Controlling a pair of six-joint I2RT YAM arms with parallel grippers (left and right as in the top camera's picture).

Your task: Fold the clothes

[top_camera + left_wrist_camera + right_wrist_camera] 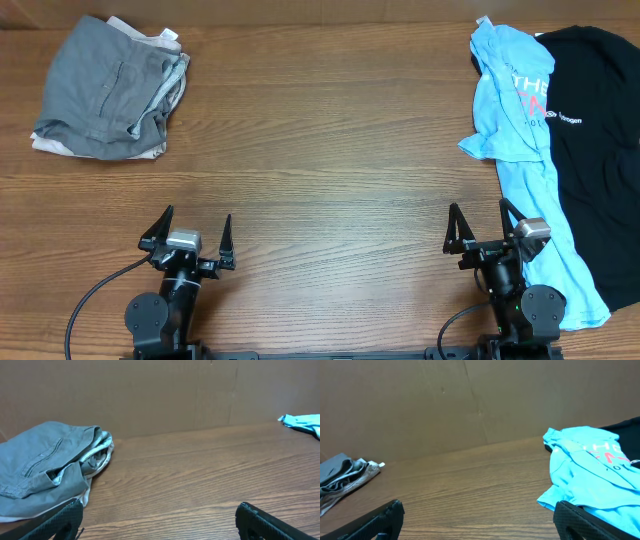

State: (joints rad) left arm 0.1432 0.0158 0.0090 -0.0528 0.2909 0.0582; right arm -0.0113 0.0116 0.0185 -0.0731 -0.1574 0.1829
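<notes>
The light blue T-shirt (522, 140) lies crumpled at the table's right side, coral-and-white letters showing, one part trailing toward the front edge. It shows in the right wrist view (590, 472) and as a far scrap in the left wrist view (302, 421). My right gripper (483, 232) is open and empty, just left of the shirt's lower part; its right finger sits at the cloth's edge (479, 520). My left gripper (190, 237) is open and empty at front left, above bare wood (159, 522).
A black T-shirt (595, 150) with small white print lies partly under the blue one at the far right. A folded pile of grey clothes (108, 88) sits at the back left, also in the left wrist view (45, 467). A brown wall stands behind the table.
</notes>
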